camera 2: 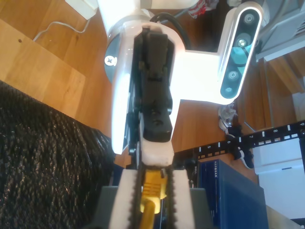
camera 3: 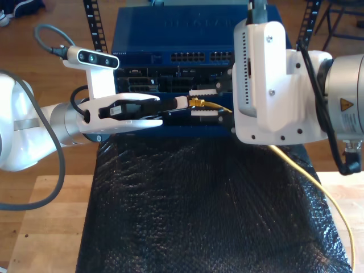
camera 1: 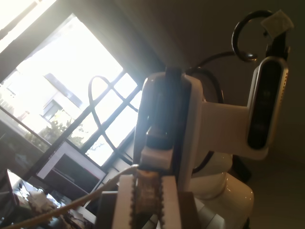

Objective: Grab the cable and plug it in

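The cable (camera 2: 152,188) is clamped at its yellow boot by the second tool (camera 2: 152,174), just short of the blue switch (camera 3: 199,34). The plug is flanked by the first tool (camera 1: 145,179), though its grip cannot be told. If both tools pull at once, the plug could be skewed and the port missed.

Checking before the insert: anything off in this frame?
Nothing damaged or spilled. One oddity: my first gripper and my second gripper both clamp the cable tip at once, nose to nose before the blue switch.
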Available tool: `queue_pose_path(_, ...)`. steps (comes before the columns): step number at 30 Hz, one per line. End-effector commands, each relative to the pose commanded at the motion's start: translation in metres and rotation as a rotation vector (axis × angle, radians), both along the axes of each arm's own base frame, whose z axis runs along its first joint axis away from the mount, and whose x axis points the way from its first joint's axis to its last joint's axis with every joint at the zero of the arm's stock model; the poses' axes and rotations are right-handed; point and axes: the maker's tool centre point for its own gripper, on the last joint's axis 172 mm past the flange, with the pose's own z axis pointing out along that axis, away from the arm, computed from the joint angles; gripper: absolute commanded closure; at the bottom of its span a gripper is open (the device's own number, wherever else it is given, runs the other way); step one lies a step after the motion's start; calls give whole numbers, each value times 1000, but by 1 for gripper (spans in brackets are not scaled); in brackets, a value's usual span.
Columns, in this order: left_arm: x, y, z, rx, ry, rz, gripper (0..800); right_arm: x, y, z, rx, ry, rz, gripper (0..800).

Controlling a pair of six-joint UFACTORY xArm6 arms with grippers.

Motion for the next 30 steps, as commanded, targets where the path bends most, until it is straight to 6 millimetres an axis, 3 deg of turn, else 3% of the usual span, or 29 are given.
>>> queue_pose_path(3,0,0,0,0,2,0,741,0,0,0,1,1,-1,789)
queue_pose_path(12,-5,2,3,-22,1,-13,390,0,0,0,-1,1,0,798)
queue_pose_path(20,-4,2,4,-21,-2,-13,267,0,0,1,3,2,-2,798)
queue_pose_path(23,-3,2,5,-21,-8,-9,67,0,0,1,7,5,-5,799)
queue_pose_path(26,-1,2,6,-9,-18,1,10,1,1,1,8,11,-7,799)
queue_pose_path(30,8,4,2,13,-23,36,3,8,2,-5,12,48,-26,799)
